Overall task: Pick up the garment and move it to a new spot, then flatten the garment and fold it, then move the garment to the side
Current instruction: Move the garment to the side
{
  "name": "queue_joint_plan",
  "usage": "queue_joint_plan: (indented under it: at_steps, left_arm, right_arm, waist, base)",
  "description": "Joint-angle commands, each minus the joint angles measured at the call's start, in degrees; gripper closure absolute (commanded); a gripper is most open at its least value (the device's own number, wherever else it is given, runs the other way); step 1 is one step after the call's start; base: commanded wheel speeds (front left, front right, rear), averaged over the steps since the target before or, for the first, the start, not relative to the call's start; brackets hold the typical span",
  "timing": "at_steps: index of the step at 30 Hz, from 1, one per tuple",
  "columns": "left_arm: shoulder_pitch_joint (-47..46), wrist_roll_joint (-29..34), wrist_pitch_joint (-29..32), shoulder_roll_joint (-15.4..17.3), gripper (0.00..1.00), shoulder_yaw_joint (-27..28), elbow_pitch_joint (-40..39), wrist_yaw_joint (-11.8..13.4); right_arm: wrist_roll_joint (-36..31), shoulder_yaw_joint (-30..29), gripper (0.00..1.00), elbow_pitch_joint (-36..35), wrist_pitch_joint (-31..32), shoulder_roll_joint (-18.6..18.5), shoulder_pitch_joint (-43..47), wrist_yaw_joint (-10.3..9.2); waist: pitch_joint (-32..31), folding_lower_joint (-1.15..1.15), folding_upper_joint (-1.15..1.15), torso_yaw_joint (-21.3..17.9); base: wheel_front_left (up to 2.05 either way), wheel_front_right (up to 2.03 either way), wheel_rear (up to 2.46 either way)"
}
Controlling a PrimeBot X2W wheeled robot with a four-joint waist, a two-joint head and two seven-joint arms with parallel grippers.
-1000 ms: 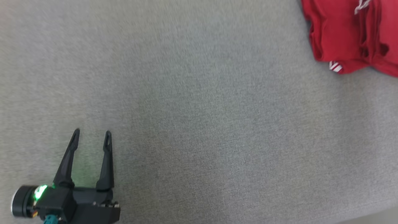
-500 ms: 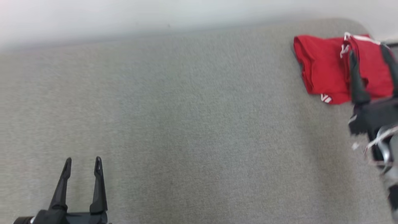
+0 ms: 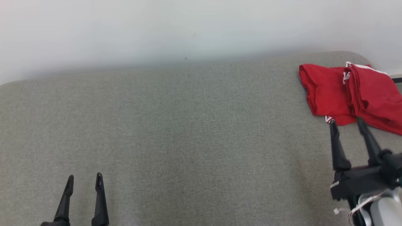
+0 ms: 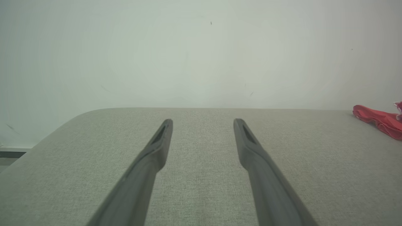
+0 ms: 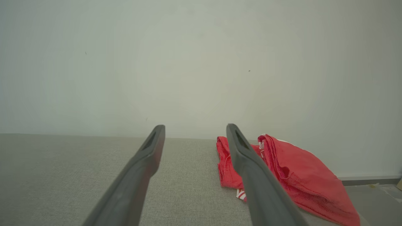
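We see the garment, red with white trim, lying in a loose, creased bundle at the far right corner of the grey surface. Its right part laps over its left part, and a small white-striped tab shows at its near edge. The wall behind the surface is pale and bare.

Our right gripper is at the right, just on the near side of the garment, with its fingers pointing at the far wall. Its jaws are spread wide and nothing is between them. From the head, the fingertips reach the garment's near edge; we cannot tell whether they touch the cloth. In the right wrist view the garment lies ahead and to the right, partly behind the right finger, while the left finger stands over bare grey fabric.

Our left gripper is at the near left, well apart from the garment. Its jaws are also spread wide and hold nothing. In the left wrist view its fingers stretch over bare fabric towards the far edge, and the garment shows as a low red strip at the far right.
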Motion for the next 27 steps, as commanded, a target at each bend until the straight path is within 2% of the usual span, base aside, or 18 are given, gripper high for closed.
queue_joint_plan:
  at_steps: [1,14,27]
  left_arm:
    - [0.72,0.23,-0.15,-0.19,0.0,0.2,0.24,0.01]
    - [0.56,0.76,-0.15,-0.76,0.0,2.47,3.99,-0.91]
    - [1.4,1.15,-0.15,-1.04,0.0,3.12,6.22,-1.28]
  right_arm:
    - [0.22,-0.07,0.0,-0.32,0.11,0.54,1.2,-0.17]
    - [-0.01,-1.16,0.0,-3.57,-0.01,6.54,12.65,-0.17]
    - [-0.41,-1.13,0.0,-3.4,-0.04,9.02,16.55,-0.17]
  waist:
    - [-0.78,0.01,0.01,0.39]
    - [-3.44,0.01,0.01,2.51]
    - [-5.05,0.01,0.01,3.85]
  base:
    - [0.0,0.0,0.0]
    - [0.0,0.0,0.0]
    - [0.0,0.0,0.0]
